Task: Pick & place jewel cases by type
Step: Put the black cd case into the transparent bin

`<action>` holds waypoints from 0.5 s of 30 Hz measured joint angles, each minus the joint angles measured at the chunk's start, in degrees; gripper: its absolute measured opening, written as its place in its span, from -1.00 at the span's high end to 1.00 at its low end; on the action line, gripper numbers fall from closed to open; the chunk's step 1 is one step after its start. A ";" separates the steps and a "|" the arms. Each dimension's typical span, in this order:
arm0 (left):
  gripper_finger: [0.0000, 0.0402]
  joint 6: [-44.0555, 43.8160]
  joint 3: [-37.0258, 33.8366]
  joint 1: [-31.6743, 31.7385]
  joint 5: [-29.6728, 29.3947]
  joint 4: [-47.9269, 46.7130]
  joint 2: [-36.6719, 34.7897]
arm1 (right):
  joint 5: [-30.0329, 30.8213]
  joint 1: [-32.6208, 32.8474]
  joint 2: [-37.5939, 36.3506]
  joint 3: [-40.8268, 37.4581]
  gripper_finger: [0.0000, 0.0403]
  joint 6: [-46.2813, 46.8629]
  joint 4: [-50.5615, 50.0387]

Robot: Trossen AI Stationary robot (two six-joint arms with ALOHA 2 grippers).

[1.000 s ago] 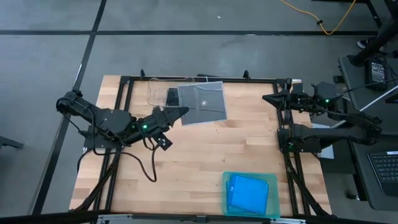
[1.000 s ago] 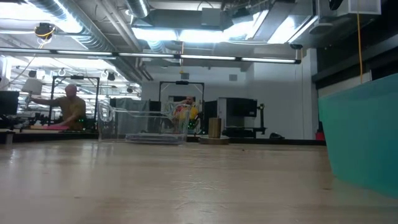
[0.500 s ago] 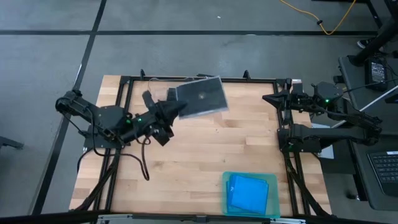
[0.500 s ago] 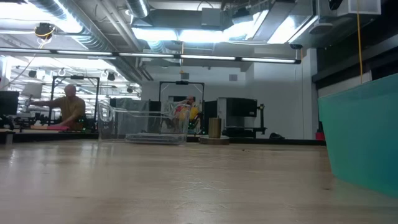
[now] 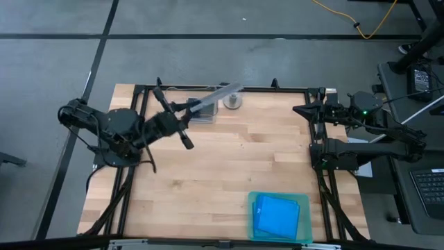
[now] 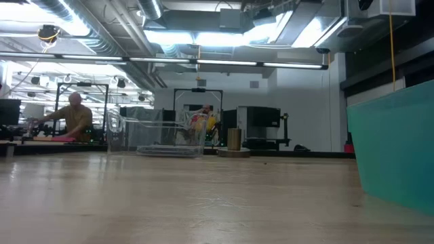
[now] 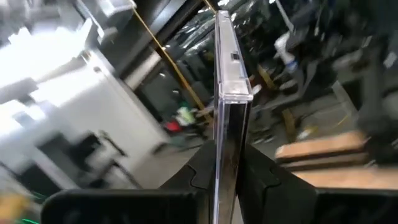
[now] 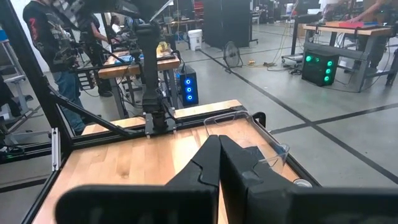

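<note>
High view: the left gripper (image 5: 193, 107) pinches a grey-black jewel case (image 5: 214, 96), turned edge-on, above the clear tub (image 5: 182, 103) at the table's (image 5: 208, 167) far edge. Well apart from the tub, blue jewel cases (image 5: 276, 215) lie stacked in the teal tray (image 5: 302, 217). The right gripper (image 8: 219, 155), fingers pressed together, waits beyond the tub's right.

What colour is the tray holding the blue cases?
Teal-green tray; clearest in the high view.
</note>
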 joint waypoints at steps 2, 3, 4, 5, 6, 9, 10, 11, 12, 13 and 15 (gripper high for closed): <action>0.85 -8.07 0.00 0.35 1.83 -3.34 -1.31 | 0.00 -0.01 0.00 0.00 0.97 0.00 -0.14; 0.85 -12.44 0.00 0.65 3.16 -5.49 -2.12 | -0.02 -0.01 0.00 0.00 0.97 -0.02 -0.33; 0.85 -16.72 0.00 1.01 4.88 -7.67 -2.88 | -0.02 0.01 0.00 0.00 0.97 -0.02 -0.58; 0.85 -21.12 0.00 1.38 6.70 -9.73 -3.60 | 0.00 -0.01 0.00 0.00 0.97 -0.02 -1.11; 0.85 -25.56 0.00 1.89 8.63 -12.00 -4.38 | -0.02 -0.01 0.00 0.00 0.97 -0.02 -1.74; 0.85 -39.44 0.00 3.73 16.15 -18.40 -6.46 | -0.02 -0.01 -0.02 0.00 0.97 -0.02 -3.19; 0.85 -43.88 0.00 4.50 19.24 -20.43 -7.12 | -0.02 0.00 -0.02 0.00 0.97 -0.02 -3.52; 0.85 -48.36 0.00 5.34 22.61 -22.22 -7.64 | -0.02 -0.01 0.00 0.00 0.97 -0.02 -3.71; 0.85 -52.70 0.00 6.23 26.14 -23.84 -8.08 | -0.02 -0.01 0.00 0.00 0.97 -0.02 -3.89; 0.85 -56.94 0.00 7.08 29.74 -25.45 -8.45 | -0.02 -0.01 0.00 0.00 0.97 0.00 -4.05; 0.85 -65.33 0.00 8.64 36.56 -28.06 -8.83 | -0.02 -0.01 -0.02 0.00 0.97 -0.02 -4.20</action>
